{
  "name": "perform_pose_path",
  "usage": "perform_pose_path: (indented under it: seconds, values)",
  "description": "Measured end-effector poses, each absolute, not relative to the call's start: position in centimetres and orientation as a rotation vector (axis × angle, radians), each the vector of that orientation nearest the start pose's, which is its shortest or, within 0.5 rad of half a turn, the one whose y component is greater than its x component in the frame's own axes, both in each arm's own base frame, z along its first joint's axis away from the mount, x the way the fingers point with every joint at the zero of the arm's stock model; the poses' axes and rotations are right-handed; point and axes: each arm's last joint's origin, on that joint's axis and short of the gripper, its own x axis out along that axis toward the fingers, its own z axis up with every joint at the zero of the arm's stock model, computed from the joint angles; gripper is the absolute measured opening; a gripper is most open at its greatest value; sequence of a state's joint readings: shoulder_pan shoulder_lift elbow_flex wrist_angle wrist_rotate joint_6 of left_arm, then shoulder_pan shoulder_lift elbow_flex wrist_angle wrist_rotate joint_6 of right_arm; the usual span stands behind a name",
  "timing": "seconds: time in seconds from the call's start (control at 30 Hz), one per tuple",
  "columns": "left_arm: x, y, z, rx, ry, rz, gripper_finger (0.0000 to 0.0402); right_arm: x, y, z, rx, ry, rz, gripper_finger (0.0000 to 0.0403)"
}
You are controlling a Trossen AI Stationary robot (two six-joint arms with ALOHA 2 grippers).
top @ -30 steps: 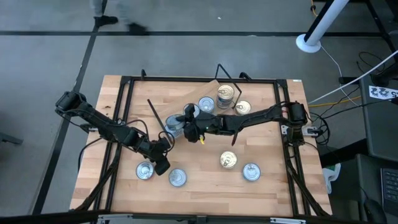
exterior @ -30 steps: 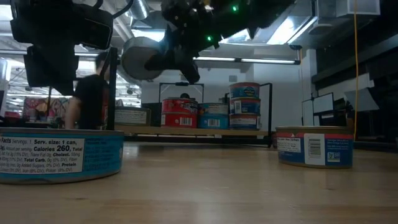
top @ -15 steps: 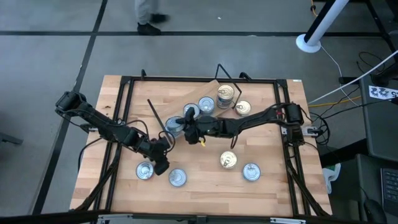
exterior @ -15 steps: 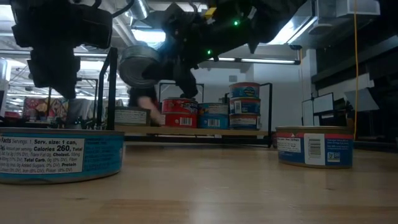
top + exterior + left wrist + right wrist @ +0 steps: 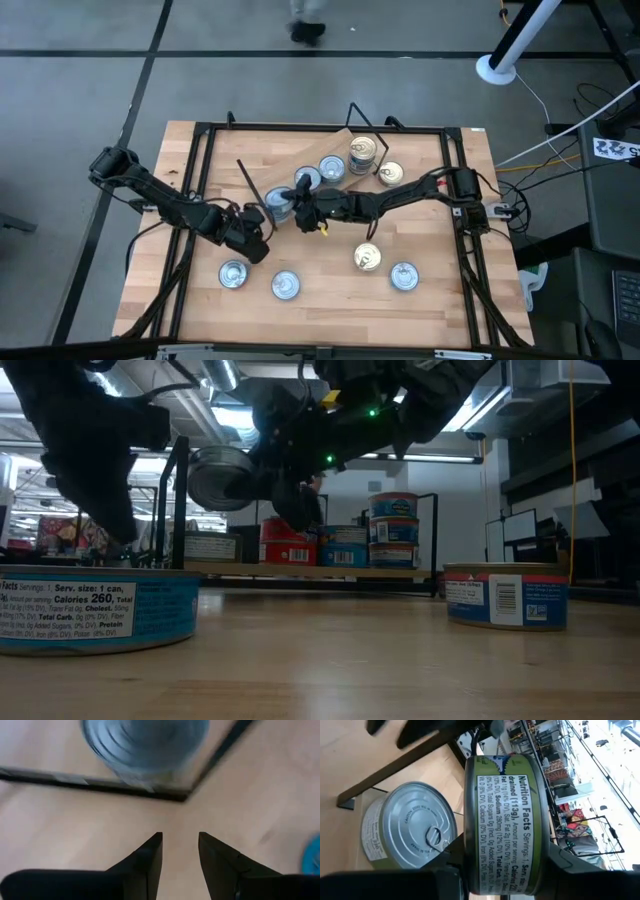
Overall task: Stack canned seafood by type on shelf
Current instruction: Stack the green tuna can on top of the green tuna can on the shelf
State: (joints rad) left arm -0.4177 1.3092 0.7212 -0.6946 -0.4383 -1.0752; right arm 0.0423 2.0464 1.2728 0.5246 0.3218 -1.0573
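Right gripper (image 5: 303, 203) sat at centre frame in the high view, over the shelf (image 5: 345, 140) end. Jaws were partly closed across a tin (image 5: 502, 825) with a green label, pads on its curved side wall, tin slightly tilted. A silver-lidded tin (image 5: 410, 827) lay just beside it on the shelf.

Left gripper (image 5: 255, 240) hovered left of centre above the counter (image 5: 320, 310). Jaws stood part open, nothing between them in the left wrist view.

Tins on the shelf: a row in the upper middle, one stack of three beside two stacks of two (image 5: 393, 530) in the low view. Four loose tins lay across the lower counter, including one at lower left (image 5: 233, 273) and one at lower right (image 5: 404, 276).

Judgement: tins rigid, dense for their size, walls smooth and likely slippery. Best grip is across the diameter on the side wall, below the rim; the flat lids suit stacking if set down level.
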Motion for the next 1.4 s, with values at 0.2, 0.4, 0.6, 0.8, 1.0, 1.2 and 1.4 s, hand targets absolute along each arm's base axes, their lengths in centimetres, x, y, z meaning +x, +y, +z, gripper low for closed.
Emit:
perform_pose_path:
  seconds: [0.2,0.4,0.6,0.8,1.0,1.2,1.4]
  values:
    - [20.3,-6.9,18.3,-0.369,0.913,0.692,0.0120,45.0,0.1,18.4,-1.083,0.397,-0.121,0.0134]
    - [20.1,-6.0,17.5,-0.376,0.873,0.768,0.0120,45.0,0.3,18.4,-1.081,0.389,-0.097,0.0142]
    - [20.2,-5.8,17.4,-0.350,0.837,0.788,0.0120,45.0,0.4,18.3,-1.079,0.383,-0.076,0.0138]
    - [20.2,-5.8,17.5,-0.345,0.826,0.795,0.0120,45.0,0.4,18.1,-1.079,0.387,-0.038,0.0145]
    - [20.4,-5.9,17.5,-0.355,0.812,0.784,0.0120,44.9,0.6,17.9,-1.075,0.386,0.025,0.0149]
    - [20.4,-5.9,17.5,-0.354,0.810,0.783,0.0120,44.9,0.6,17.8,-1.075,0.391,0.028,0.0150]
    - [20.8,-5.5,17.2,-0.339,0.801,0.810,0.0120,44.9,0.2,17.8,-1.074,0.397,0.025,0.0151]
